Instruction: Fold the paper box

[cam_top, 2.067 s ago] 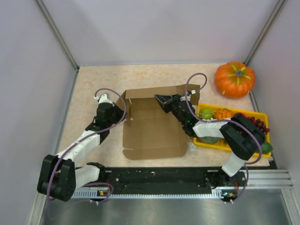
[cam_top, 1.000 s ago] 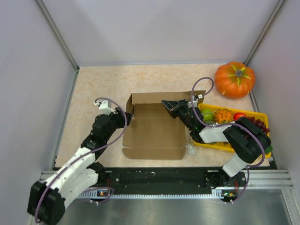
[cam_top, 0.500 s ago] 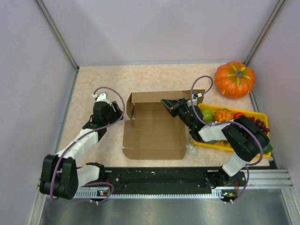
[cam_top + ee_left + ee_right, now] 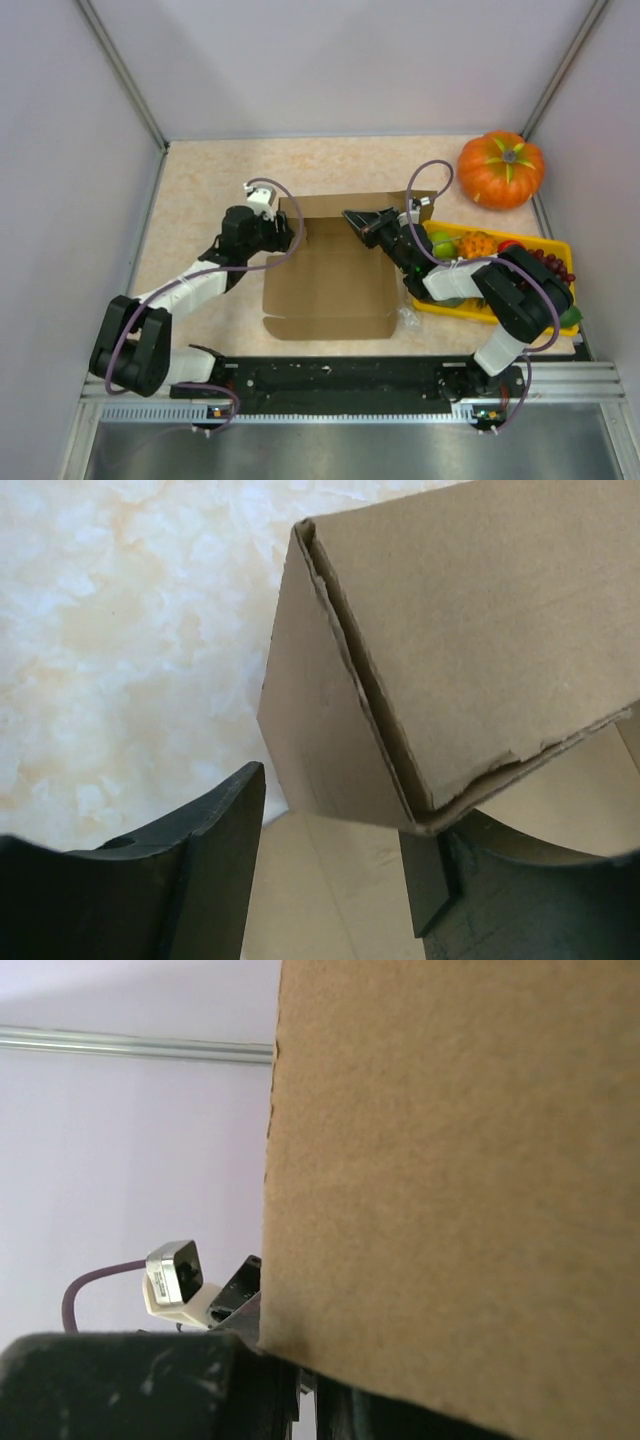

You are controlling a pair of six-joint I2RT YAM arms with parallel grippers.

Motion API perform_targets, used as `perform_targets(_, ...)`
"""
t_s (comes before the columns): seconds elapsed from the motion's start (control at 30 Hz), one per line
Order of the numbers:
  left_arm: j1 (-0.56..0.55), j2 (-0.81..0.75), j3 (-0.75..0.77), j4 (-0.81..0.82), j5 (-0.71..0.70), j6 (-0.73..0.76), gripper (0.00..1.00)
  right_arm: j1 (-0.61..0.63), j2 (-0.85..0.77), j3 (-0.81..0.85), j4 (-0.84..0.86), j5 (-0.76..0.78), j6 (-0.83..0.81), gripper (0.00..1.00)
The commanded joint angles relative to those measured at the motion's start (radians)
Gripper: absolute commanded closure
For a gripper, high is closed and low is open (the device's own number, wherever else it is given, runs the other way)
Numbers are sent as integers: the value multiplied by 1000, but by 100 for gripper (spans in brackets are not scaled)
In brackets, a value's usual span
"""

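- The paper box (image 4: 330,285) is plain brown, unprinted cardboard at the middle of the table (image 4: 200,180). Its base panel lies flat, its far panel stands as a wall, and a narrow flap with rounded corners runs along the near edge.
- The left arm reaches inward from the left. The left gripper (image 4: 287,232) is at the box's far-left corner.
- In the left wrist view the fingers (image 4: 215,840) stand wide apart with the folded cardboard corner between them. The left finger is clear of the board and nothing is clamped.
- The right arm extends over the box's right side, and the right gripper (image 4: 352,218) is at the far wall. Cardboard covers much of the right wrist view, and the right gripper's jaws are shut.
- Bare tabletop lies left of and beyond the box.
- A yellow tray (image 4: 560,245) sits just beside the box's right edge, and a pumpkin (image 4: 500,168) occupies the far right corner.
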Motion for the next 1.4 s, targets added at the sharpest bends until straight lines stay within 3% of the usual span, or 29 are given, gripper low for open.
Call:
perform_targets(0.0,-17,30,27,158,-82,42,46,-3,31,7,-63,-48,-32,100)
perform_targets(0.3,-101,55,-44,359,-283,40,64,-1,33,18,-52,-55,-29,100)
perform_targets(0.4,-117,70,-64,393,-381,1,54,-4,36,24,-58,-55,-22,100)
perform_targets(0.57,-133,102,-102,471,-482,-66,55,-3,33,39,-72,-64,3,100)
perform_targets(0.67,-175,130,-82,453,-594,-100,64,-3,30,39,-78,-58,20,100)
perform_targets(0.7,-189,153,-72,431,-699,-123,77,-3,27,39,-83,-58,20,100)
perform_targets(0.8,-241,237,31,257,-893,-201,100,-1,16,30,-92,-47,40,100)
perform_targets(0.83,-252,263,103,190,-1045,-242,100,0,10,26,-101,-38,47,100)
perform_targets(0.87,-264,289,137,29,-1086,-294,100,2,4,22,-112,-30,58,100)
perform_targets(0.9,-267,309,157,-21,-1102,-380,100,5,-6,15,-120,-24,63,100)
perform_targets(1.03,-281,329,123,39,-1146,-398,100,16,-1,24,-133,-21,72,100)
perform_targets(1.13,-279,328,96,156,-1066,-335,100,16,8,30,-126,-30,75,100)
perform_targets(1.23,-279,283,60,186,-975,-321,67,16,10,33,-126,-32,63,100)
perform_targets(1.27,-279,265,48,184,-943,-329,50,16,11,33,-120,-32,58,100)
perform_targets(1.37,-276,168,-24,230,-861,-300,38,11,20,38,-107,-45,46,100)
